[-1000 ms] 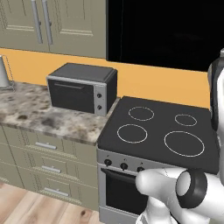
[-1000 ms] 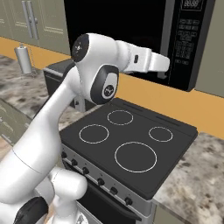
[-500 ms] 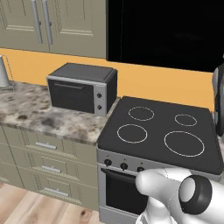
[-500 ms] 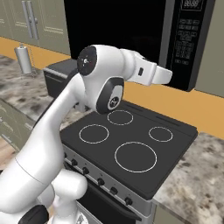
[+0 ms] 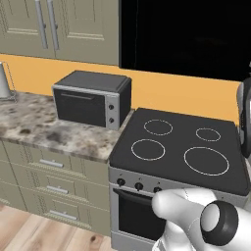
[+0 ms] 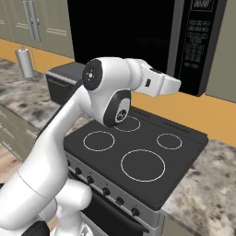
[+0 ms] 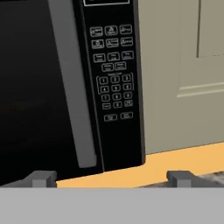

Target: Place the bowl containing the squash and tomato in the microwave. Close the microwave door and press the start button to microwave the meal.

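Note:
The black microwave (image 6: pixel 124 32) hangs above the stove, and its glossy door (image 7: pixel 26 87) stands shut, flush with the button panel (image 7: pixel 113 65). A long grey bar handle (image 7: pixel 72 87) runs down the door's edge beside the panel. My gripper (image 7: pixel 110 178) is open, its fingertips (image 7: pixel 41 178) wide apart with nothing between them. It points at the microwave's lower right corner from a short distance. In the right base view the gripper (image 6: pixel 175 85) hovers below and left of the panel (image 6: pixel 197 37). The bowl, squash and tomato are out of view.
A black cooktop (image 5: pixel 181 147) with four rings lies under the arm. A grey-topped toaster oven (image 5: pixel 93 98) stands on the speckled counter (image 5: pixel 49 130) to its left, with a paper towel roll (image 6: pixel 25 62) beyond. A beige cabinet (image 7: pixel 183 65) adjoins the microwave's right side.
My hand has dropped lower and drawn back from the microwave's button panel, and the arm's elbow has swung round. The microwave and counter things have not moved.

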